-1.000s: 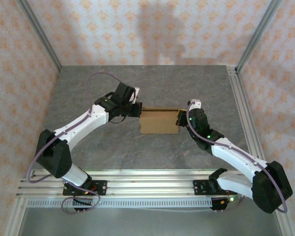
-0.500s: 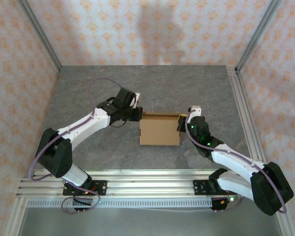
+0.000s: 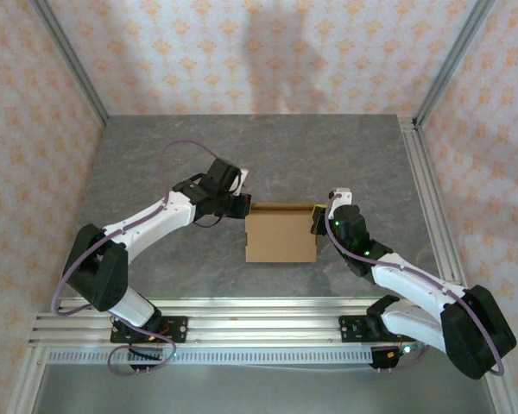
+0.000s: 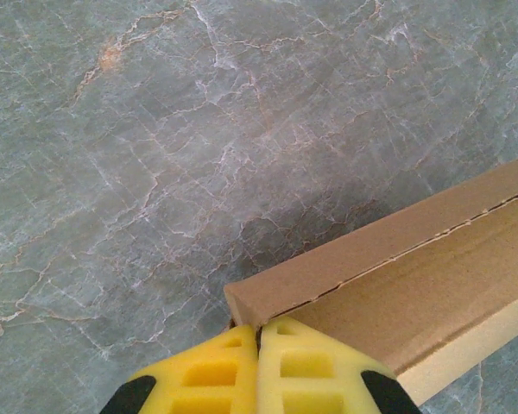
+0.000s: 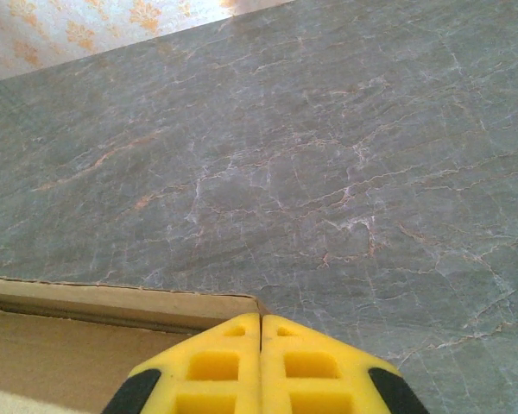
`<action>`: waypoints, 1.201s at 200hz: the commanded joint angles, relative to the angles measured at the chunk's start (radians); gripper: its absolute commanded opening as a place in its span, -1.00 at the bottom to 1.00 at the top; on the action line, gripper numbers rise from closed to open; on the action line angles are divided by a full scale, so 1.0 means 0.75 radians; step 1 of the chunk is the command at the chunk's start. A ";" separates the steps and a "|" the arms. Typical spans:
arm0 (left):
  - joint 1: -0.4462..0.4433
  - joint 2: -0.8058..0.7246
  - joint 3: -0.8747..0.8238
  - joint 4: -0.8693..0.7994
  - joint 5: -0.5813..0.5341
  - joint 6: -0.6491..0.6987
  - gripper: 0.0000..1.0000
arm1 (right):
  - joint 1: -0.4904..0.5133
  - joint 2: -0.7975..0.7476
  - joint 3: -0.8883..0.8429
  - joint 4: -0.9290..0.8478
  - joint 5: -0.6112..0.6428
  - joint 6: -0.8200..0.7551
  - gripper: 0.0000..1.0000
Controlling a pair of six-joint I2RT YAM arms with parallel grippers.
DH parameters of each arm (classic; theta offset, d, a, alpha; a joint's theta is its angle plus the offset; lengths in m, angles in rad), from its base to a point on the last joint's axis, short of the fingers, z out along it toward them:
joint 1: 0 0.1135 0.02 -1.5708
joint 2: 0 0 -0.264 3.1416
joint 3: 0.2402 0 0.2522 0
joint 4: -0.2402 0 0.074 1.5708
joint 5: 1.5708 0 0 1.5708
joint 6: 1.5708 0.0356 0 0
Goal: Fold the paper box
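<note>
okay, the box (image 3: pixel 281 237) is held up by both my grippers over the middle of the table (image 3: pixel 155 155), a touch right of centre and well clear of every edge. it is square to the table, long sides running left to right, and a low cardboard wall stands up along its far side.

my left gripper (image 3: pixel 242 205) is at the box's far left corner. its fingers are pressed flat together with barely a gap, and the thin cardboard there is pinched between them. in my left wrist view the yellow tips sit right at the corner of that upright wall. from there the wall runs off to the right, with a rough crease line along it and a paler cut edge lower down.

my right gripper (image 3: pixel 318 217) is at the far right corner, so the box lies between my two grippers. same story here: the jaws are almost closed, the tips meet in one thin seam, and they hold the thin cardboard at that corner. in my right wrist view the box's corner lies just left of the tips. its top edge runs away to the left with the brown inner face below it. beyond the tips, bare grey veined table stretches to the far edge.
</note>
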 commanded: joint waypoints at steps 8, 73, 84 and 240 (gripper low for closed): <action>-0.016 -0.021 0.062 0.006 0.005 0.048 -1.00 | 0.011 -0.016 0.032 0.008 -0.018 0.006 -1.00; -0.016 -0.020 0.032 0.222 -0.051 0.110 -1.00 | 0.011 0.031 0.048 0.178 0.026 -0.063 -1.00; -0.017 -0.003 0.045 0.238 -0.072 0.128 -1.00 | 0.011 0.055 0.050 0.236 0.028 -0.082 -1.00; -0.017 0.033 0.003 0.598 -0.135 0.255 -1.00 | 0.011 0.523 0.141 0.933 0.044 -0.370 -1.00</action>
